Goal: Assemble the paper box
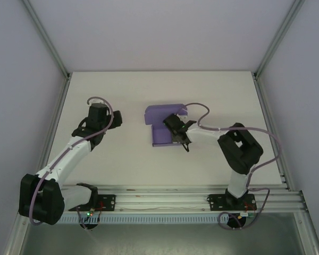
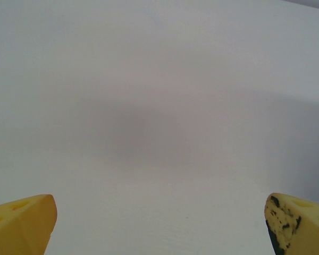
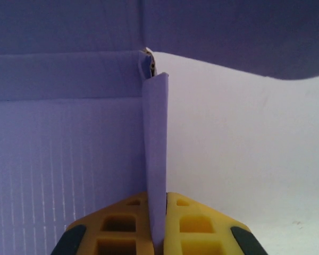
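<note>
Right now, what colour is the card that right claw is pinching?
Purple; the paper box shows best in the right wrist view.

**Soft, even light from above**

Bright, diffuse light washes the white table [image 1: 122,159], leaving only faint, blurry-edged shadows. From the left wrist the surface looks hazy, with a dim grey shadow patch mid-frame. Up close, the paper box [image 3: 69,159] turns darker and softer toward the top.
</note>
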`<action>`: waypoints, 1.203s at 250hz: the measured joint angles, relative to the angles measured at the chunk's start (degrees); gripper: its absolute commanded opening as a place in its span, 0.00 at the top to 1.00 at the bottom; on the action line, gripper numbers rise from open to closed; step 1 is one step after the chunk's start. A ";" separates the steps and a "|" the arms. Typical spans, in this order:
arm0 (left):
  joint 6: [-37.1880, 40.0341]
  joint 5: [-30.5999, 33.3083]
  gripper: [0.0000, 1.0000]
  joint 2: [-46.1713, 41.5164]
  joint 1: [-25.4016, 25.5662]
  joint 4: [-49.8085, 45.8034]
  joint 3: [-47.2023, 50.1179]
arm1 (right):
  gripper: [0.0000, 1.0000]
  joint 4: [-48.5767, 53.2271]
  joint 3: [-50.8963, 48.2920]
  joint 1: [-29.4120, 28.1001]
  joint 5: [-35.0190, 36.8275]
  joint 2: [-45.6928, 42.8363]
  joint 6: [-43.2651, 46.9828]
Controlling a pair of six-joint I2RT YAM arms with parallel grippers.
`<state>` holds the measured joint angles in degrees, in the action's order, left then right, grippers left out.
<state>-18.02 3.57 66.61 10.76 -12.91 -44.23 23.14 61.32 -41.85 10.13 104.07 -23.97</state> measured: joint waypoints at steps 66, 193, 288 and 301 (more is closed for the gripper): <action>2.78 -7.61 0.00 -2.03 0.00 3.15 1.55 | 0.66 4.15 3.34 -1.18 1.55 1.07 -3.21; 8.26 -16.68 0.00 -0.94 3.04 4.81 1.31 | 0.33 -3.28 0.46 -1.16 0.13 -11.23 -2.80; 18.43 -27.32 0.00 4.46 4.26 4.66 -3.37 | 0.00 -6.84 -0.92 5.68 -12.00 -20.85 23.80; 20.76 -29.97 0.00 6.64 4.26 4.11 -5.60 | 0.00 -6.25 0.92 7.78 -15.65 -21.42 29.66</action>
<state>2.74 -26.39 73.25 15.03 -8.80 -49.82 16.88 62.24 -34.06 -5.52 82.65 5.69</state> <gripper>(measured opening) 0.997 0.998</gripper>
